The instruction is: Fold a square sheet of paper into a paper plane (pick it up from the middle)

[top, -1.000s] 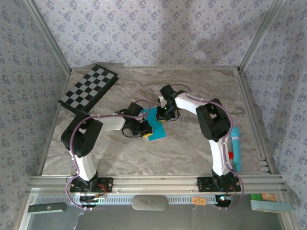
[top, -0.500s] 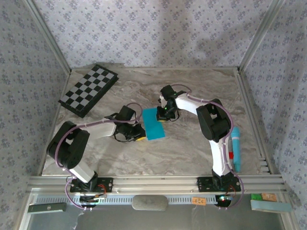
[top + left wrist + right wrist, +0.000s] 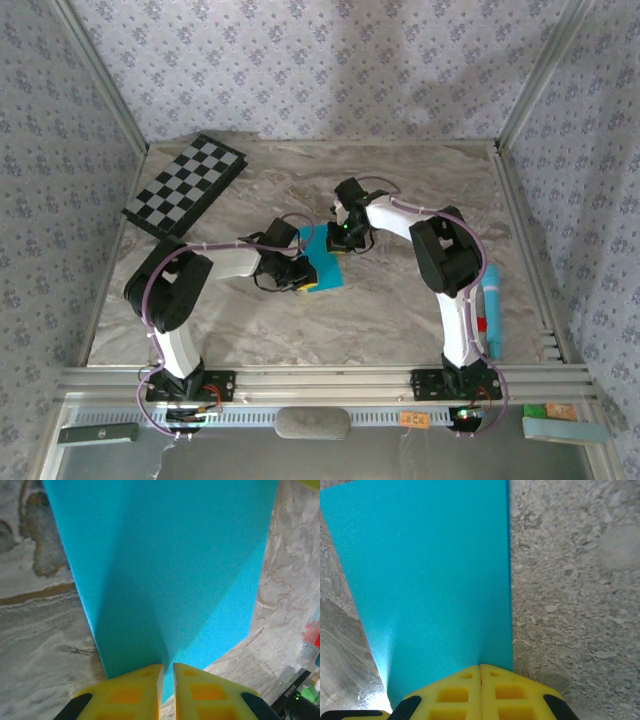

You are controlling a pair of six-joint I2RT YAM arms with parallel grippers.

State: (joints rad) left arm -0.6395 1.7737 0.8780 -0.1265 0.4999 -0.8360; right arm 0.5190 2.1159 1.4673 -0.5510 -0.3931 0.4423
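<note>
Paper [image 3: 326, 264] lay to the right of the checkerboard [image 3: 185, 186] and nearer to you than it. It looked like a narrow rectangle rather than a square, so a first fold seemed done.

Half a second before, your left gripper [image 3: 298, 272] had backed off toward the checkerboard and left the whole sheet bare. Now it had come back to the edge facing the checkerboard. Its fingers were almost together, with flat paper and table showing through the slit between them.

At the end farther from the checkerboard, your right gripper [image 3: 341, 238] had not moved. Its fingers were pressed together with their tips at the paper's rim. You could not tell whether the sheet was caught between them or only pinned.

That return suggested a fresh grip for the next crease, with the right side anchoring. Farthest from the checkerboard, the pale bar [image 3: 492, 300] sat untouched.
</note>
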